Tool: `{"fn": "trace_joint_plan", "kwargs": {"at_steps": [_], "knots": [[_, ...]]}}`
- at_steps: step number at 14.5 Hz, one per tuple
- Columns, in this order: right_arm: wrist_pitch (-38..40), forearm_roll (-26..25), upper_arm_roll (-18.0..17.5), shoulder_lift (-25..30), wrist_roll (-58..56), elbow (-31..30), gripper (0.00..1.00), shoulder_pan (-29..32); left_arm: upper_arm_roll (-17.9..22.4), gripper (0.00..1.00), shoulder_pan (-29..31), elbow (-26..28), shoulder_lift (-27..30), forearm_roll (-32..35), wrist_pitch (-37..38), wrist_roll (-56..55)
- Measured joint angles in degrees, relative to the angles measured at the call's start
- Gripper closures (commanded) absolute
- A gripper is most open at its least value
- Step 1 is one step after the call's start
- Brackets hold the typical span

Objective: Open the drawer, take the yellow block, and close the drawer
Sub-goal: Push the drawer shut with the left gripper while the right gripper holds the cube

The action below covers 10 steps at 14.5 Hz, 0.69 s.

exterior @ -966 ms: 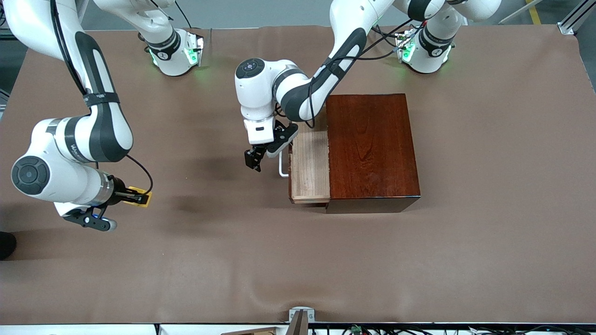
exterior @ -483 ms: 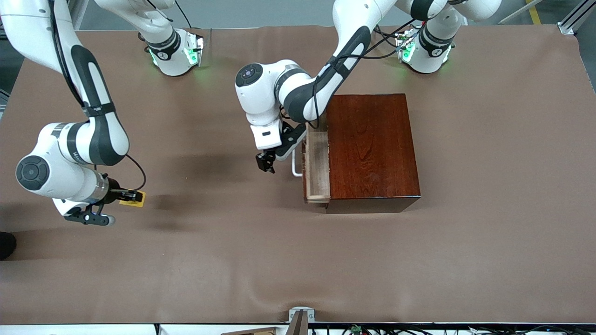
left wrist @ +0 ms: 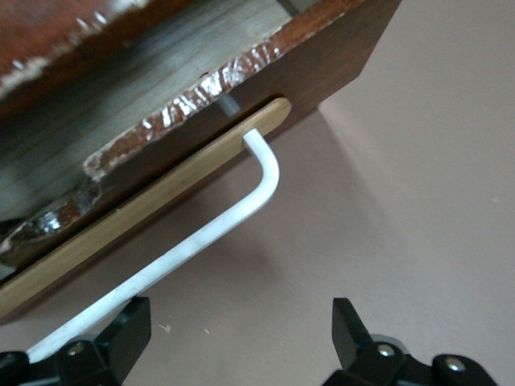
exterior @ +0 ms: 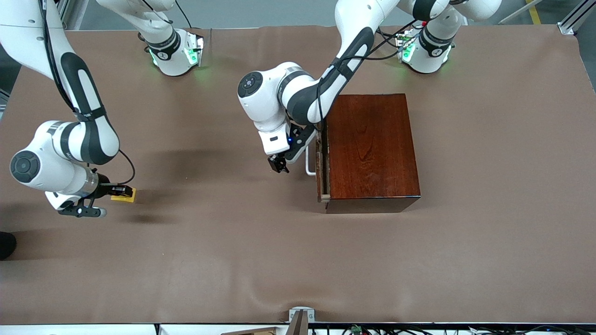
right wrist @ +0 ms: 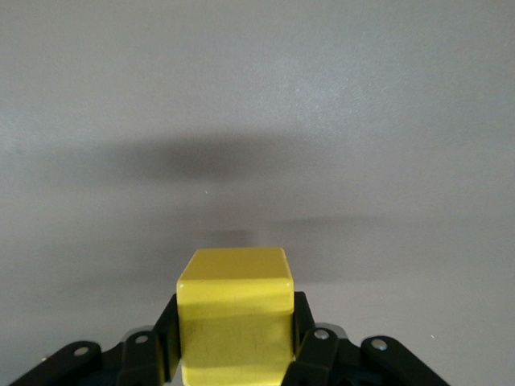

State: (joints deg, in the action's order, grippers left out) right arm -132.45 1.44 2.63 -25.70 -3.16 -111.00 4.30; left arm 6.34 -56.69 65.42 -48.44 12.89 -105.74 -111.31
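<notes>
The reddish-brown wooden box (exterior: 370, 149) stands mid-table. Its drawer (exterior: 320, 168) sticks out only a narrow strip, with the white U-shaped handle (exterior: 309, 166) on its front. My left gripper (exterior: 278, 165) is open just in front of the handle. In the left wrist view one finger (left wrist: 121, 334) touches the white handle (left wrist: 241, 221) below the dark drawer front (left wrist: 161, 189). My right gripper (exterior: 122, 190) is shut on the yellow block (exterior: 126, 197), held low over the table at the right arm's end. The block (right wrist: 233, 297) sits squarely between the fingers.
The brown table cover (exterior: 298, 260) spreads flat all round the box. A small metal bracket (exterior: 300, 316) sits at the table edge nearest the front camera. Both arm bases (exterior: 174, 51) stand along the edge farthest from the front camera.
The drawer has slid in from well open to nearly shut, my left gripper moving with its handle toward the box. My right gripper has carried the yellow block farther toward the right arm's end.
</notes>
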Motion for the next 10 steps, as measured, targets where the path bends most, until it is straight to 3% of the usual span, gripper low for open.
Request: {"fn": "trace_joint_plan", "kwargs": {"at_steps": [5,8,10], "knots": [[-4.0,0.0,-0.2,-0.1,0.0,-4.1,1.0,0.0,0.1,0.0,0.3,0.0,0.0,0.0,3.0,0.0],[-4.8,0.0,-0.1,-0.5,0.0,-4.6,0.93,0.3,0.0,0.0,0.2,0.0,0.0,0.0,3.3,2.5],[-6.9,0.0,-0.1,-0.8,-0.1,-5.6,0.8,0.8,0.0,0.0,0.1,0.0,0.1,0.0,3.4,4.8]]}}
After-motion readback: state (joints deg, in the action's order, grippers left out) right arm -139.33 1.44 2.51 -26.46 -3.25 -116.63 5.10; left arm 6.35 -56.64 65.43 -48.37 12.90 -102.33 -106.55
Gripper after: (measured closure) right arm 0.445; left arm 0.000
